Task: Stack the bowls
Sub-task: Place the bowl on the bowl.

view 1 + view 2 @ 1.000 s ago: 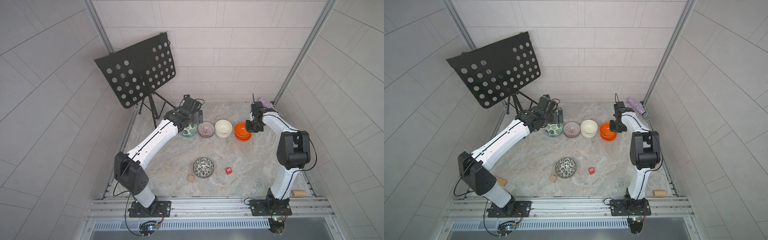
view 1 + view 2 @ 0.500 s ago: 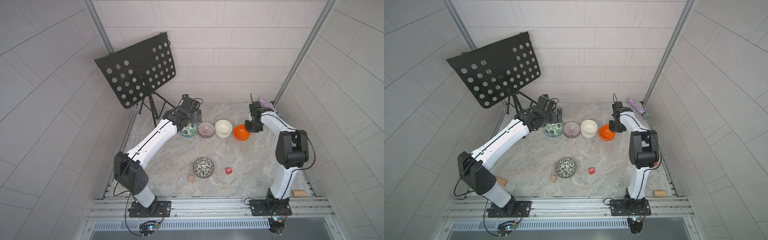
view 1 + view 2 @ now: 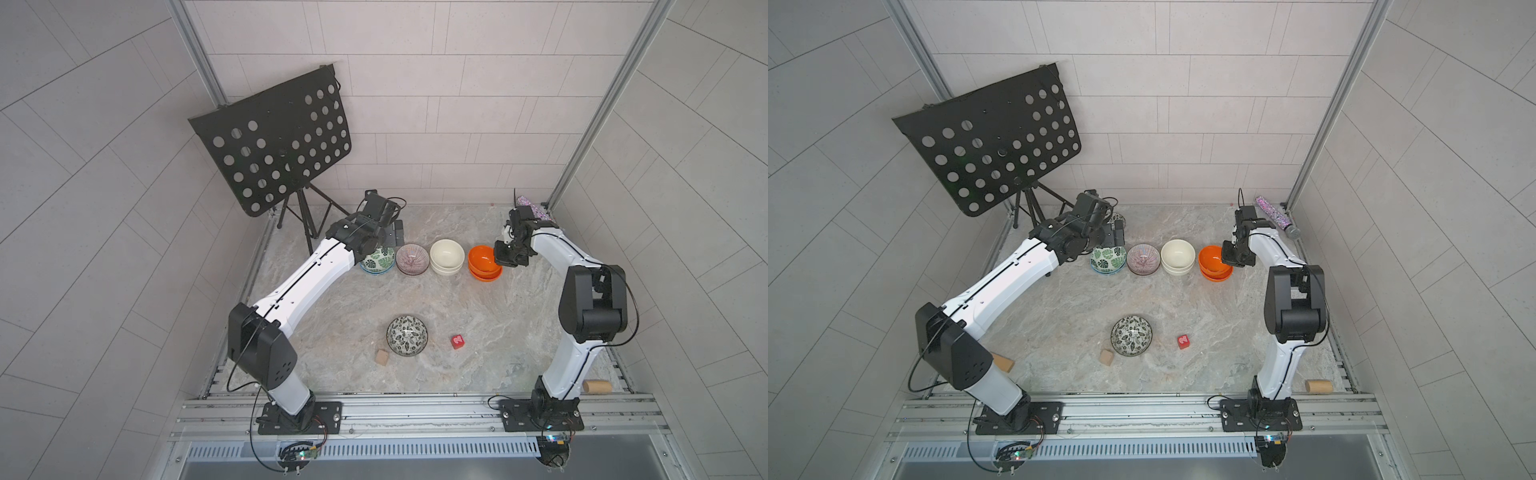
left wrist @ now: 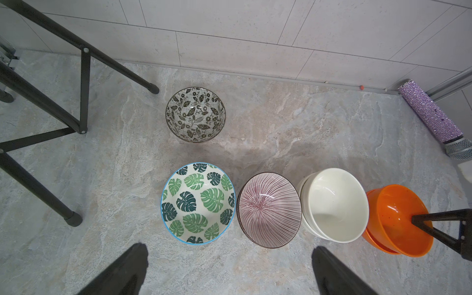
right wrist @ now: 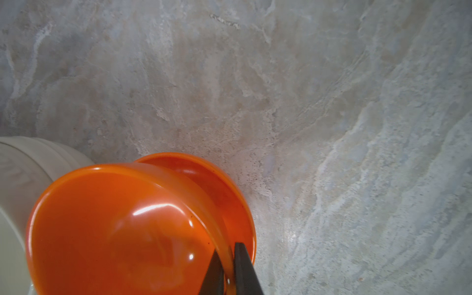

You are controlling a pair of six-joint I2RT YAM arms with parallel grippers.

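In both top views, two white-and-black robot arms reach over a grey marbled tabletop point(image 3: 478, 316). The left gripper point(image 3: 392, 235) hovers with its fingers spread wide. It is near one end of a row of small round bowls. Closest to it is a white bowl printed with green leaves point(image 3: 377, 259), then a purple radial-striped bowl point(image 3: 412, 259). A stack of two plain cream-white bowls point(image 3: 446, 257) follows, then two glossy orange ones. The right gripper point(image 3: 500, 258) meets the rim of the upper orange bowl point(image 3: 482, 259), which leans inside the lower orange bowl point(image 3: 486, 276). A black-and-white leaf-patterned bowl point(image 3: 407, 336) sits well away from both grippers, between a small wooden block point(image 3: 382, 357) and a small red block point(image 3: 457, 341).

In the left wrist view, the left gripper point(image 4: 229, 247) holds nothing. The green-leaf and purple bowls lie just past its fingertips. A second black-and-white leaf bowl point(image 4: 196, 115) stands farther beyond, alone.

In the right wrist view, the right gripper point(image 5: 227, 252) pinches the upper orange bowl point(image 5: 115, 229) by its rim, one finger inside and one outside. The bowl is tilted within the lower orange bowl point(image 5: 229, 184).
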